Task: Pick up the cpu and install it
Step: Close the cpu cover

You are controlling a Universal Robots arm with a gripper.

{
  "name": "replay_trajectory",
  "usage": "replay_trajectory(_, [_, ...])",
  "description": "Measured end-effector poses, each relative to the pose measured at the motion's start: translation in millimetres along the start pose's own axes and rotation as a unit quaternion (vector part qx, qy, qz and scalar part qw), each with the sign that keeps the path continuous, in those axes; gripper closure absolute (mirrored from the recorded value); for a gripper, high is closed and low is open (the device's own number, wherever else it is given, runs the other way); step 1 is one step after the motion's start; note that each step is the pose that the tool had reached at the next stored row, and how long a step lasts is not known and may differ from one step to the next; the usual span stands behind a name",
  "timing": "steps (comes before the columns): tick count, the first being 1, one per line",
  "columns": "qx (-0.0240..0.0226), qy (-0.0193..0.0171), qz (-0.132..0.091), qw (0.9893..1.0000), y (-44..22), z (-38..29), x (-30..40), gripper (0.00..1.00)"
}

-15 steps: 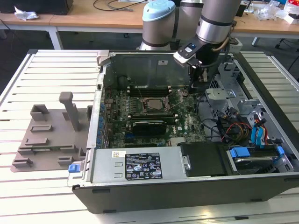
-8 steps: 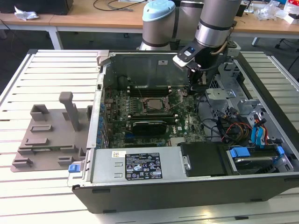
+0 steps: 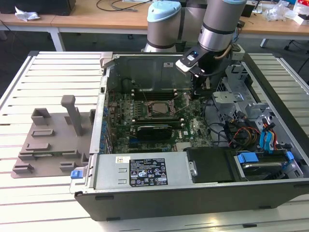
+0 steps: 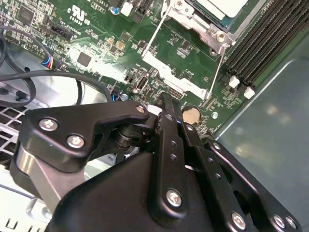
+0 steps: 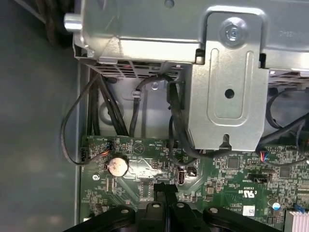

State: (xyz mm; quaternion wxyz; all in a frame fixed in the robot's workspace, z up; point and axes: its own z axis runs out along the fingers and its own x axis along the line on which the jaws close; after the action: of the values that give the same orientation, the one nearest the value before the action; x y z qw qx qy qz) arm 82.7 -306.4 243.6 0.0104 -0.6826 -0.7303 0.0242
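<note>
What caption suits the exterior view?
Gripper over the motherboard of an open computer case, near the cpu in its socket.

Bright, even light; in the exterior view the slatted table glares at nine o'clock, computer case darker

Labels noted in the exterior view: 1 large black label with white print and rows of small symbols, and 1 small white label just beside it. Both sit on the grey metal housing inside the open case. Their print cannot be made out.

On the board, the second wrist view shows 1 white printed mark and fine white lettering beside components. In the first wrist view, a similar mark sits on the board with 1 white sticker just beside it. None of this can be read with confidence.
</note>
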Motion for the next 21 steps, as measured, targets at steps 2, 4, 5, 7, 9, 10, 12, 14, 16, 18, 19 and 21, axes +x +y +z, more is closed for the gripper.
replay_trajectory(2, [0.0000, 0.0001, 0.000, 1.0000, 0.0, 0.1, 0.0, 0.89])
replay_trajectory(4, [0.0000, 0.0002, 0.000, 1.0000, -3.1, 0.4, 0.3, 0.89])
replay_trajectory(5, [0.0000, 0.0001, 0.000, 1.0000, -5.1, 0.4, 0.3, 0.89])
replay_trajectory(7, [0.0000, 0.0001, 0.000, 1.0000, -7.6, 0.5, 0.6, 0.89])
replay_trajectory(9, [-0.0001, 0.0001, 0.000, 1.0000, -13.7, 0.8, 1.0, 0.89])
replay_trajectory(10, [-0.0001, 0.0001, 0.000, 1.0000, -15.2, 0.9, 1.1, 0.89])
replay_trajectory(12, [0.0000, 0.0000, 0.000, 1.0000, -19.2, 1.0, 1.3, 0.89])
replay_trajectory(14, [0.0000, 0.0001, 0.000, 1.0000, -23.3, 1.3, 1.6, 0.89])
replay_trajectory(16, [0.0000, 0.0001, 0.000, 1.0000, -27.3, 1.5, 1.9, 0.89])
replay_trajectory(18, [-0.0001, 0.0001, 0.000, 1.0000, -29.5, 1.6, 2.0, 0.89])
replay_trajectory(19, [-0.0001, 0.0001, 0.000, 1.0000, -31.1, 1.7, 2.2, 0.89])
replay_trajectory(21, [-0.0001, 0.0001, 0.000, 1.0000, -34.3, 1.8, 2.4, 0.89])
